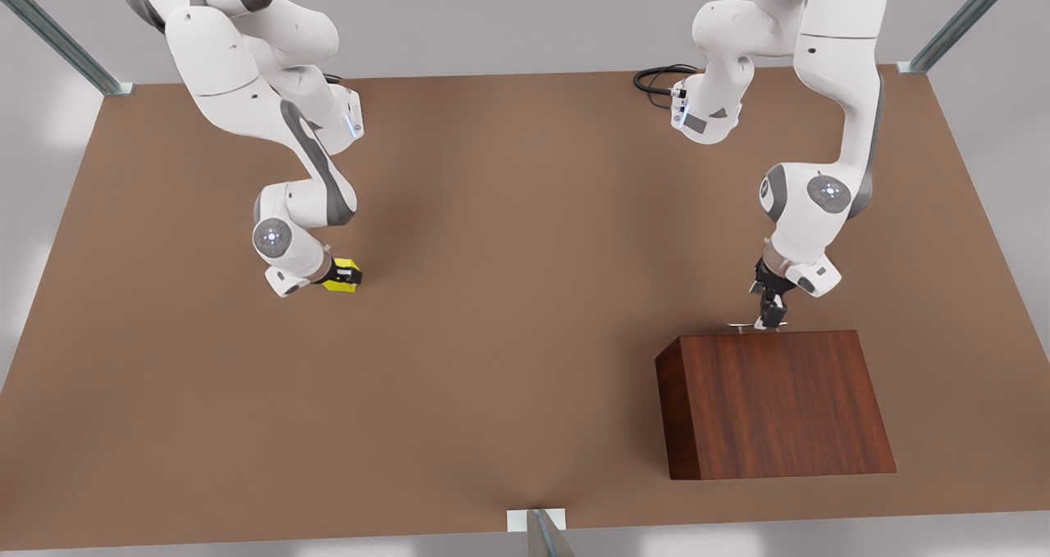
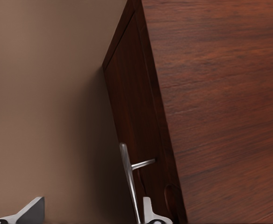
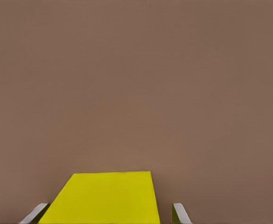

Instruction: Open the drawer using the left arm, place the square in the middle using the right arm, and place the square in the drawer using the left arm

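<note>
Flanking square (image 3: 104, 198), right gripper (image 1: 343, 276); left gripper (image 2: 89, 212) astride handle (image 2: 127, 177).

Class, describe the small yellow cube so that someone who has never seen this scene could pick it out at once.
Start at the brown table, with the dark wooden cabinet on the front view's right. Cross to the arm on the front view's left; its black right gripper sits low at the tabletop. The square lies between that gripper's fingers, the only bright yellow thing there.
</note>
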`<state>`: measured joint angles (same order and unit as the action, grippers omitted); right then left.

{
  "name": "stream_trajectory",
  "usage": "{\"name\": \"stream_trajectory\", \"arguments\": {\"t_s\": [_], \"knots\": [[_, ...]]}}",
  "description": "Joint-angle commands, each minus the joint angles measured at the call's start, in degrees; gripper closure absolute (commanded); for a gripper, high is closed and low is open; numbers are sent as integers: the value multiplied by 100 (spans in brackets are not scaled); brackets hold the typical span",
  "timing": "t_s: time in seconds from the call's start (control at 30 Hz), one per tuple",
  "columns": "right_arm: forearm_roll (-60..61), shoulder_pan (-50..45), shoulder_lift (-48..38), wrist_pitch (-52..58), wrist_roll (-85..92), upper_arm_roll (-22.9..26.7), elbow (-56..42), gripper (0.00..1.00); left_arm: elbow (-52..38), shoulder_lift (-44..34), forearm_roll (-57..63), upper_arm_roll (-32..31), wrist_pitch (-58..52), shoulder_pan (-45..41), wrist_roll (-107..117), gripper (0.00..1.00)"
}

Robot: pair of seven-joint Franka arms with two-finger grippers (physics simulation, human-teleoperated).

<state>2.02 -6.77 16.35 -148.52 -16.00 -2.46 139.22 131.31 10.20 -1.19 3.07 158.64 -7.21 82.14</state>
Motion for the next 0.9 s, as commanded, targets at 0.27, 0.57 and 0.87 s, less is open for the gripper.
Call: {"name": "stream_trajectory", "arguments": {"t_s": [0.27, 0.57, 0.87], "knots": [[0, 0, 123, -178, 18, -18, 0, 29, 9, 44, -4, 27, -62, 0, 655, 0], [0, -9, 62, -125, 27, -18, -18, 33, 17, -79, -4, 36, -351, 9, 646, 0], [527, -957, 448, 1079, -2345, -659, -1783, 32, 184, -255, 4, 36, -554, 0, 646, 0]]}}
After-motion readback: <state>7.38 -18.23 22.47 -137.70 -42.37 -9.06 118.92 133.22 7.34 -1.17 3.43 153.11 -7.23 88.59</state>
